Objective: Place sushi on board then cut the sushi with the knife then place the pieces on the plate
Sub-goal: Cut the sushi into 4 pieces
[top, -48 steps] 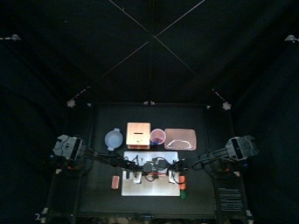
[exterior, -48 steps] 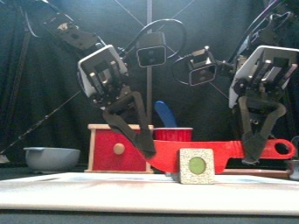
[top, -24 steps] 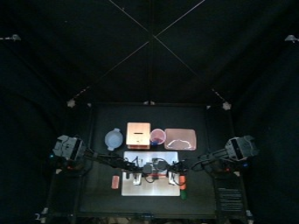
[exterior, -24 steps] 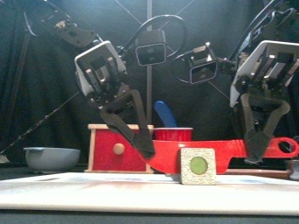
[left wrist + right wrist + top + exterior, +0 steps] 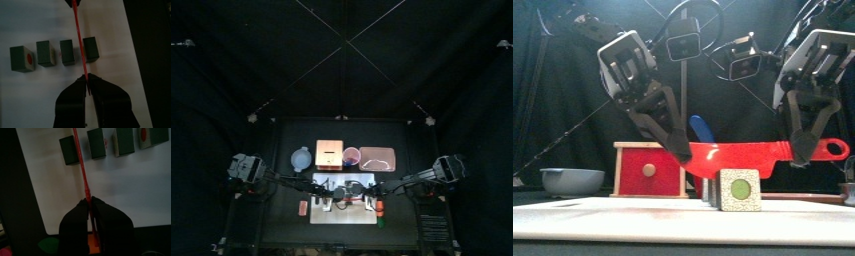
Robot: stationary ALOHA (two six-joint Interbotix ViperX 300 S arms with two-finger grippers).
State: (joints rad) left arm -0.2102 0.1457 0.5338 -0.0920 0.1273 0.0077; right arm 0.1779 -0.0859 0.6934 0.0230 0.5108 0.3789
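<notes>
A red toy knife [image 5: 740, 155] hangs level above the white board [image 5: 633, 215], held at both ends. My left gripper [image 5: 684, 160] is shut on its blade end, my right gripper [image 5: 798, 158] on its handle end. The sushi roll lies on the board in several separate dark green blocks; the nearest block [image 5: 738, 190] shows a pale face with a green centre. From the left wrist the knife [image 5: 79, 45] runs over the gap between two blocks [image 5: 67, 52] [image 5: 90, 50]. The right wrist view shows the same knife [image 5: 83, 163] between two blocks [image 5: 69, 149] [image 5: 97, 143].
Behind the board stand a wooden box with a red drawer front [image 5: 647, 170], a red cup [image 5: 352, 155] holding a blue knife [image 5: 700, 128], and a blue-grey bowl [image 5: 569, 181] at the left. The pink tray [image 5: 378, 158] lies at the back right.
Both grippers have risen together, lifting the red knife from board level to just above the sushi blocks. The blocks have stayed in place.
</notes>
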